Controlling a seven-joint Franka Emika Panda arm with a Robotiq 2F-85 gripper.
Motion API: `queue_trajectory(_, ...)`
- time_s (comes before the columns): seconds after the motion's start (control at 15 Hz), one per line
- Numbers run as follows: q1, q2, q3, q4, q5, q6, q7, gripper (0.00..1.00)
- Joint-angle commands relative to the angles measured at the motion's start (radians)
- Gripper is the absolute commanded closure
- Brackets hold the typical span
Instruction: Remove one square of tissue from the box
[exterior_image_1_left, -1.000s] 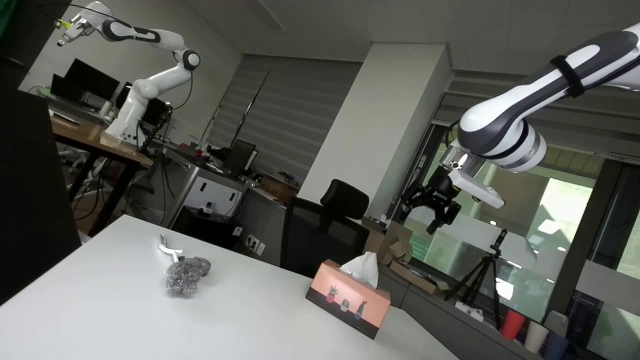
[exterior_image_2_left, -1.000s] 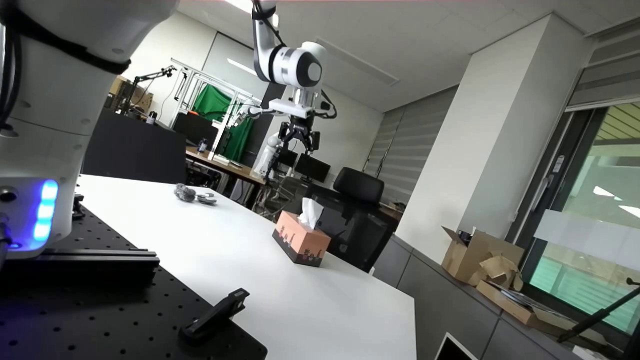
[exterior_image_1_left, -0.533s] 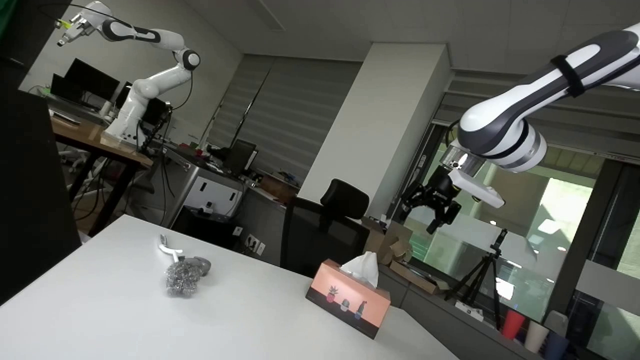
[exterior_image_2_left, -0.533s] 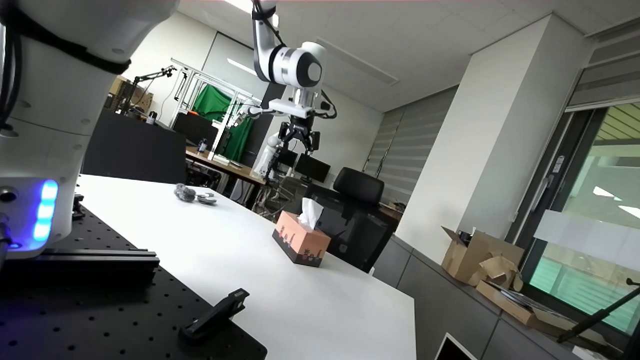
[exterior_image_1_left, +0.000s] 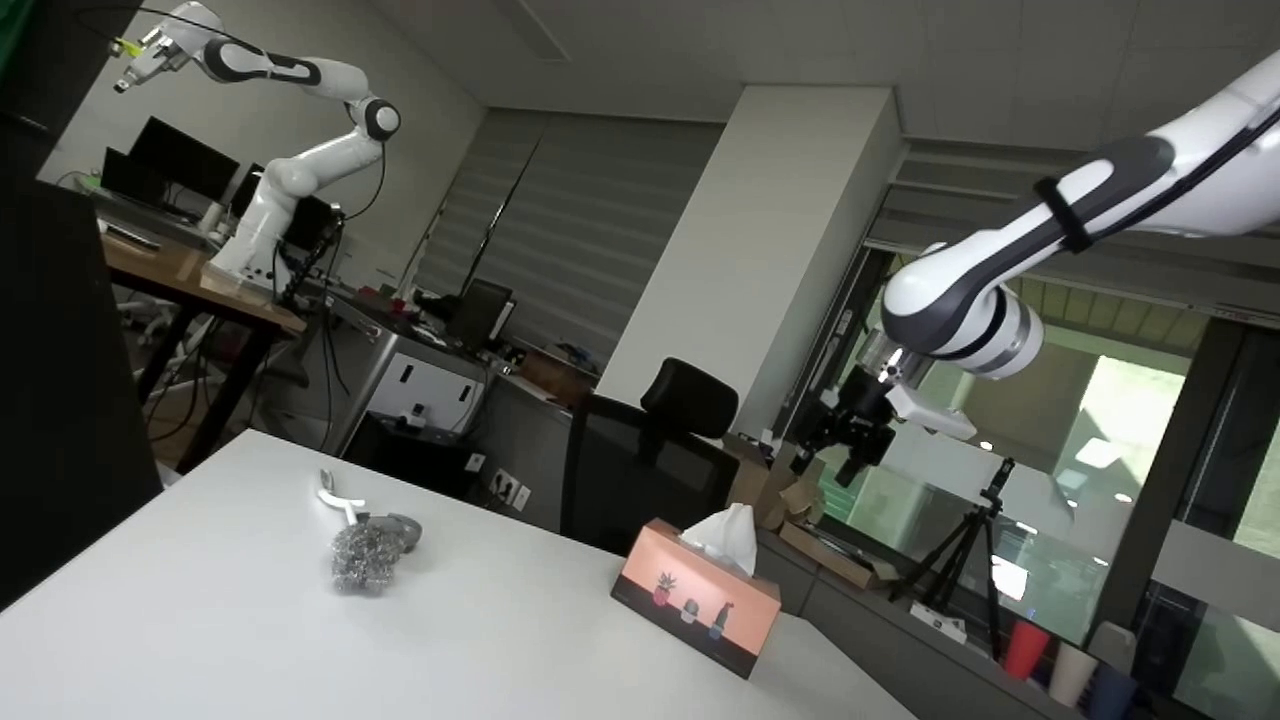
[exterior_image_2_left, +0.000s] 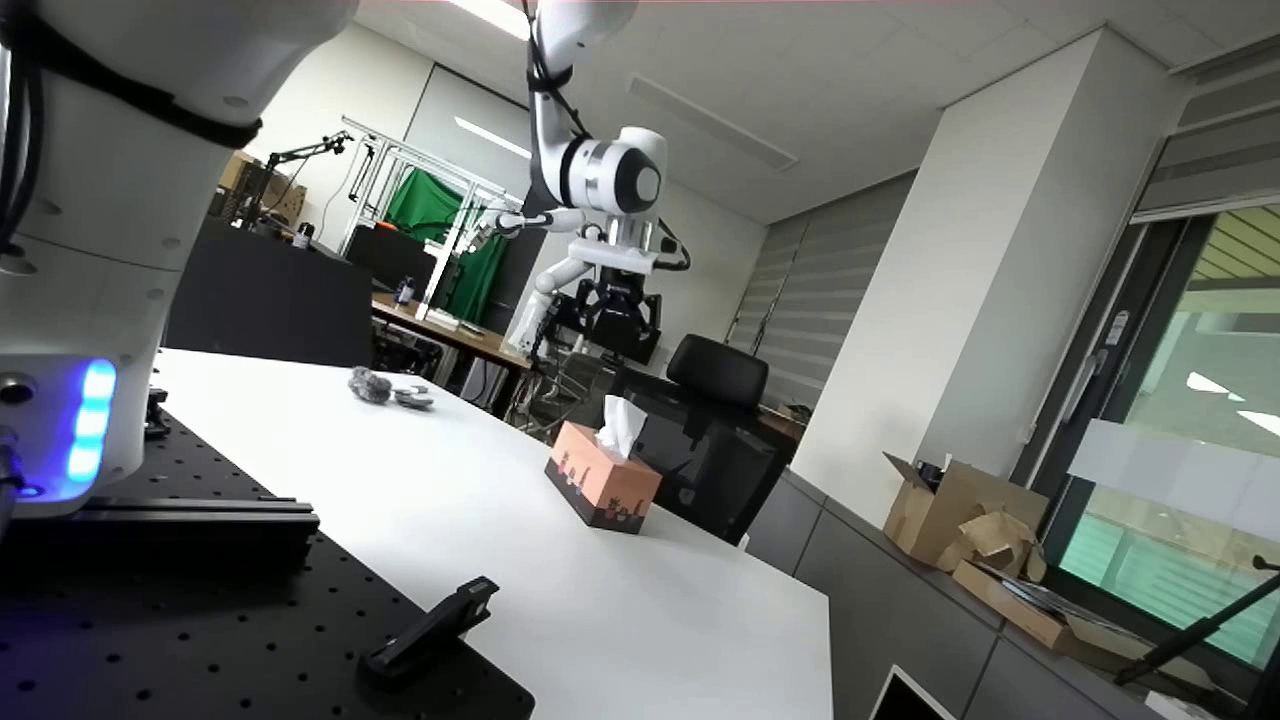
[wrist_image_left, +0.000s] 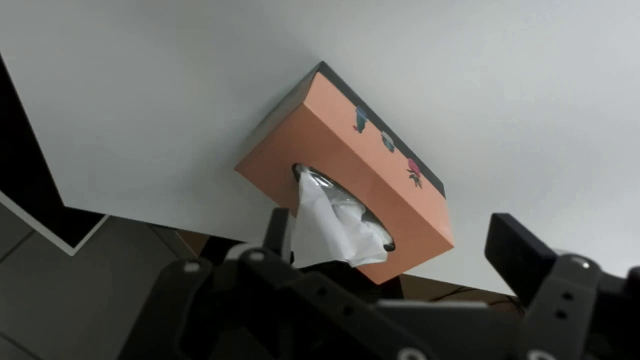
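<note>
Well, the tissue (wrist_image_left: 332, 232) has not come out yet; it sticks up from the slot (wrist_image_left: 373, 220) of the box (wrist_image_left: 350, 165), which sits on the white table (wrist_image_left: 150, 125). My gripper (exterior_image_1_left: 825, 466) is spread wide and holds nothing, and both exterior views show it well above the box, not touching. If I read the wrist view like a clock with the box in the middle, the tissue flops toward 6 o'clock, one finger (wrist_image_left: 276, 232) shows near 8 and the other finger (wrist_image_left: 517, 250) near 4. The tissue looks closer to the finger at 8, so I think I should slide a little toward 9 o'clock, then look again down low, since being high up can fool me. I'd go down slowly and stop when just the loose part of the tissue sits between the fingers, without pressing on the box. Then I'd squeeze softly and pull straight up, nice and slow. A quick tug might tear the tissue or lift the box, which looks light to me. The table's edge is close by toward 6 o'clock, so I must not bump the box that way, or it could fall off.
</note>
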Motion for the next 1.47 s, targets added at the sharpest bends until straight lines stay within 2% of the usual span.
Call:
queue_trajectory(0.0,0.015,0.203,-0.051,0.237,-0.142,-0.026,-0.053,0.0)
queue_trajectory(0.2,0.02,0.329,-0.066,0.402,-0.214,-0.053,-0.12,0.0)
queue_trajectory(0.4,0.001,0.419,-0.021,0.54,-0.215,-0.12,-0.278,0.0)
queue_trajectory(0.67,-0.011,0.503,0.056,0.699,-0.181,-0.345,-0.506,0.0)
queue_trajectory(1.07,0.005,0.589,0.077,0.873,-0.177,-0.545,-0.748,0.0)
queue_trajectory(1.4,-0.014,0.661,0.086,0.973,-0.122,-0.626,-0.872,0.0)
